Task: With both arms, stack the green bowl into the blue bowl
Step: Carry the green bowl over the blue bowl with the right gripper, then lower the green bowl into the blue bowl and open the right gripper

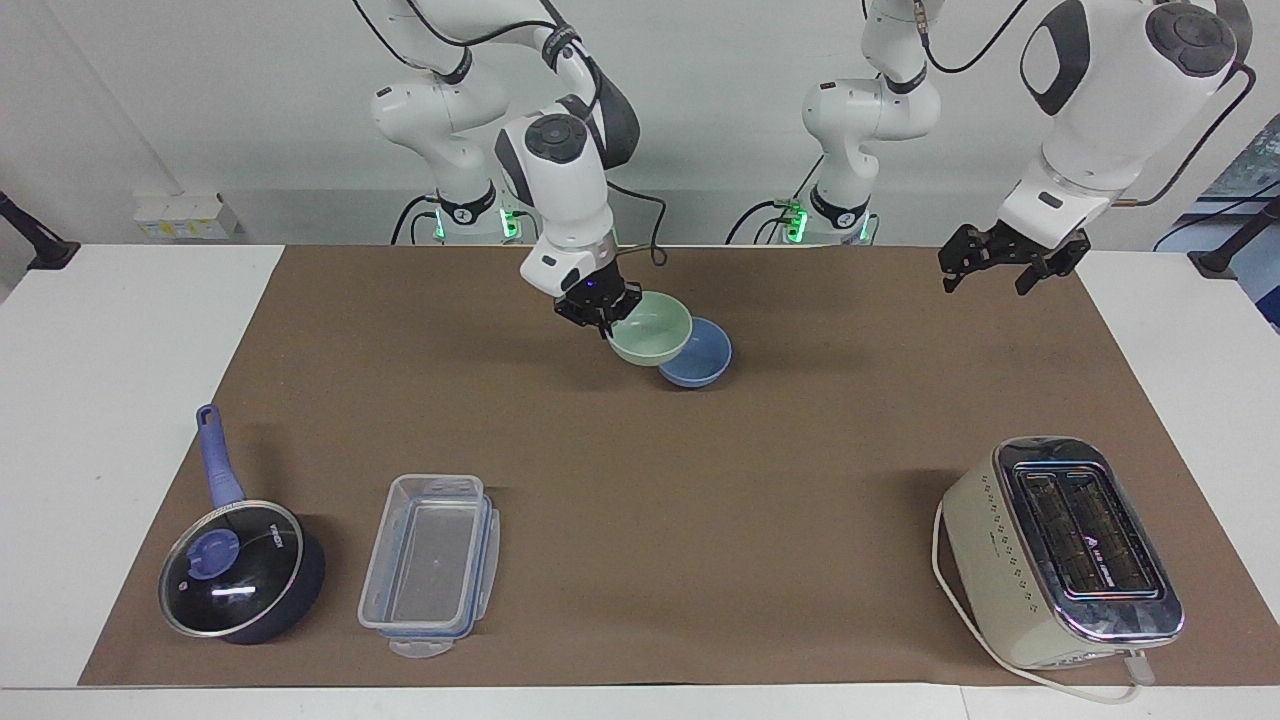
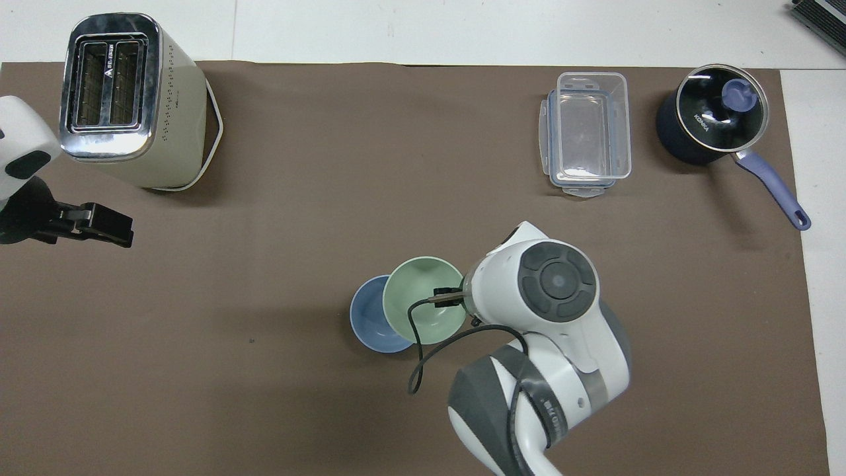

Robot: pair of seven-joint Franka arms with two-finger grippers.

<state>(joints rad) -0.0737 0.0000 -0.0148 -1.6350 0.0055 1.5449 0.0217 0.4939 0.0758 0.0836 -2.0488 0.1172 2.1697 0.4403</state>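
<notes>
My right gripper (image 1: 603, 322) is shut on the rim of the pale green bowl (image 1: 655, 332) and holds it in the air, slightly tilted. The green bowl hangs partly over the blue bowl (image 1: 706, 364), offset toward the right arm's end of the table. In the overhead view the green bowl (image 2: 423, 301) covers much of the blue bowl (image 2: 365, 317), and the right wrist hides most of the right gripper (image 2: 451, 297). The blue bowl stands upright on the brown mat. My left gripper (image 1: 1003, 270) waits open and empty above the mat's corner at the left arm's end.
A cream toaster (image 1: 1065, 550) stands farthest from the robots at the left arm's end. A clear plastic container (image 1: 430, 565) and a dark lidded saucepan (image 1: 240, 570) with a blue handle stand farthest from the robots at the right arm's end.
</notes>
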